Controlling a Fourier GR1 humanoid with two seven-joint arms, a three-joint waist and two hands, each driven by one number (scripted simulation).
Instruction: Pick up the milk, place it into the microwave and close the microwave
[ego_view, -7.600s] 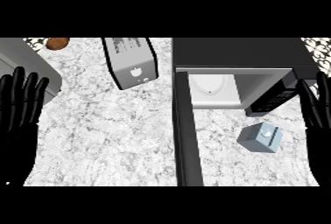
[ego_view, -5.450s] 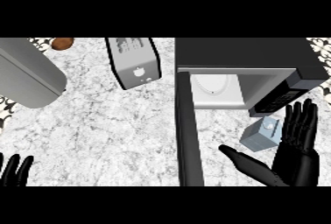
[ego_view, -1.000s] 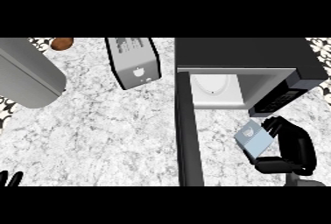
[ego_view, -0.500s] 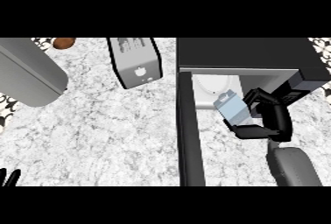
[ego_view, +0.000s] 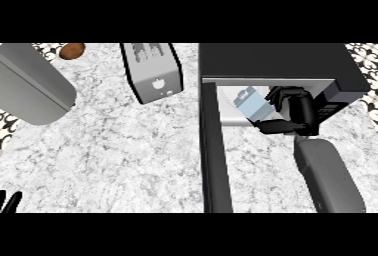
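Milk held in the microwave's open mouth

The right hand (ego_view: 295, 109) is curled round the milk (ego_view: 255, 105), fingers on its far side and thumb on its near side, so that the pale blue carton shows only at the hand's left. The carton sits tilted inside the light cavity (ego_view: 227, 107) of the microwave (ego_view: 273, 60), just past the opening; whether it rests on the cavity's floor cannot be told from above. The grey right forearm (ego_view: 328, 175) comes in from the counter's near right edge and slants up to the hand.

The microwave fills the counter's far right corner, its black top facing up. Its door (ego_view: 210, 150) stands wide open, seen edge-on as a dark strip running from the cavity's left side toward the near edge of the counter (ego_view: 111, 150).

The left hand (ego_view: 9, 202) shows only as fingertips at the near left corner, straight, slightly apart and pointing up, well apart from the milk.

A toaster (ego_view: 151, 70) lies near the far edge at the middle, just left of the microwave. A big grey rounded object (ego_view: 33, 82) occupies the far left corner, and a small brown thing (ego_view: 71, 50) lies at the far edge between it and the toaster
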